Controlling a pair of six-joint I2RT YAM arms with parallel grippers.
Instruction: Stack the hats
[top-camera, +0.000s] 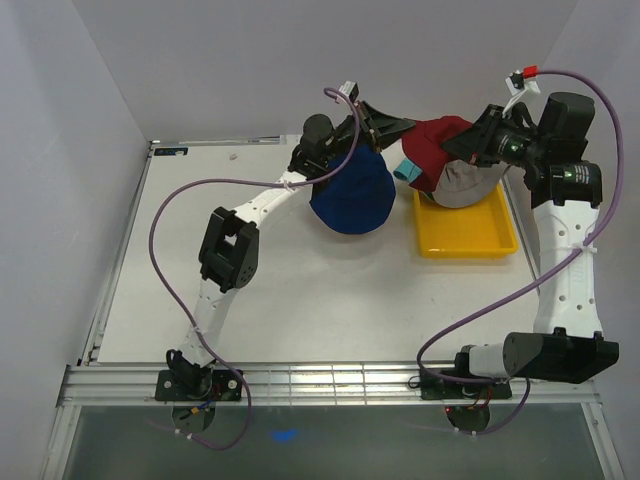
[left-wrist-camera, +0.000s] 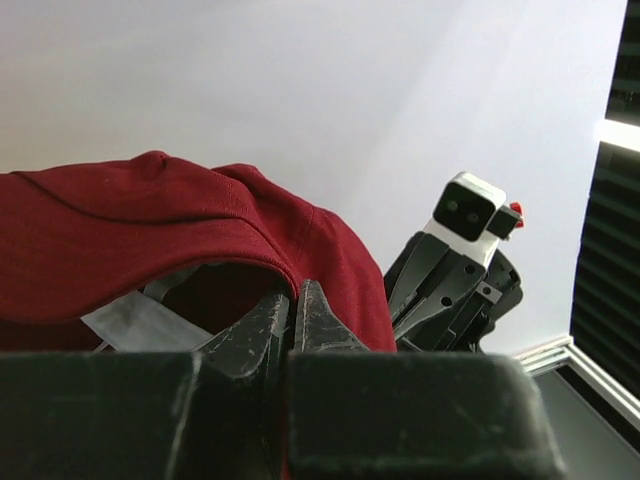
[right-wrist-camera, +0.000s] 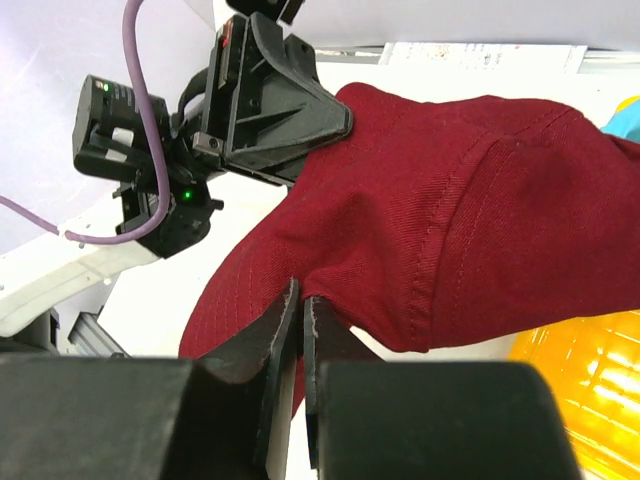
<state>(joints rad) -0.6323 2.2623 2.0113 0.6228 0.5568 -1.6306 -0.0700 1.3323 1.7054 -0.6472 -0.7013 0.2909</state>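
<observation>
The dark red hat (top-camera: 432, 148) hangs in the air between both grippers, above the light grey hat (top-camera: 468, 186), which sits over the yellow tray (top-camera: 466, 240). My left gripper (top-camera: 396, 128) is shut on the red hat's left brim (left-wrist-camera: 250, 240), jaws pinched on the fabric. My right gripper (top-camera: 458, 146) is shut on the opposite brim (right-wrist-camera: 430, 220). The royal blue hat (top-camera: 351, 196) lies on the table under the left arm. A sliver of the teal hat (top-camera: 407, 171) shows between the blue and red hats, and in the right wrist view (right-wrist-camera: 626, 116).
The yellow tray (right-wrist-camera: 590, 370) is at the back right of the white table (top-camera: 250, 290). White walls close in the back and sides. The left gripper body (right-wrist-camera: 270, 100) faces the right gripper body (left-wrist-camera: 455, 270) closely across the hat.
</observation>
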